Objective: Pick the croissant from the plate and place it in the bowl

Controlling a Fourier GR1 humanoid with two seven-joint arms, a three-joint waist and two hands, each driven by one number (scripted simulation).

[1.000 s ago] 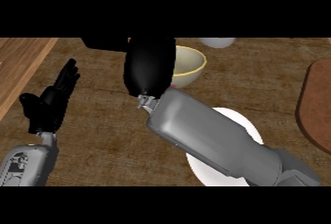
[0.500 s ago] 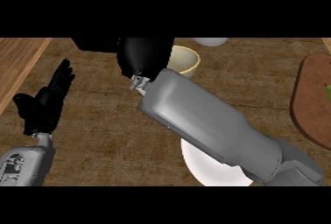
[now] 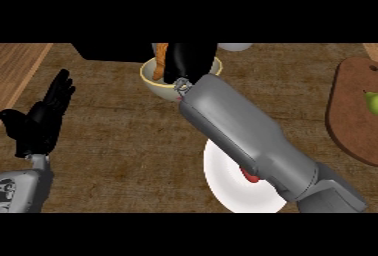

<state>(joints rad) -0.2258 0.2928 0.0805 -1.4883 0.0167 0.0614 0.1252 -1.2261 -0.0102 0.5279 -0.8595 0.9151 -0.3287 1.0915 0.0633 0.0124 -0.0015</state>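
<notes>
The cream bowl (image 3: 156,85) stands at the back of the counter, near the middle. My right hand (image 3: 190,61) hangs over it, fingers curled down on the orange-brown croissant (image 3: 160,60), which shows as a narrow upright strip at the hand's left side, above the bowl's inside. My grey right forearm (image 3: 244,135) runs from the lower right across the white plate (image 3: 230,192) and hides much of it. My left hand (image 3: 40,122) rests open at the left edge, fingers up.
A small red thing (image 3: 250,175) lies on the plate beside the forearm. A brown cutting board (image 3: 353,115) with a green fruit (image 3: 371,101) lies at the right edge. A white object (image 3: 235,47) and a dark shape (image 3: 111,50) are at the back.
My right hand has moved farther back and right with the croissant and now hangs over the bowl. More of the plate shows. The left hand has stayed put.
</notes>
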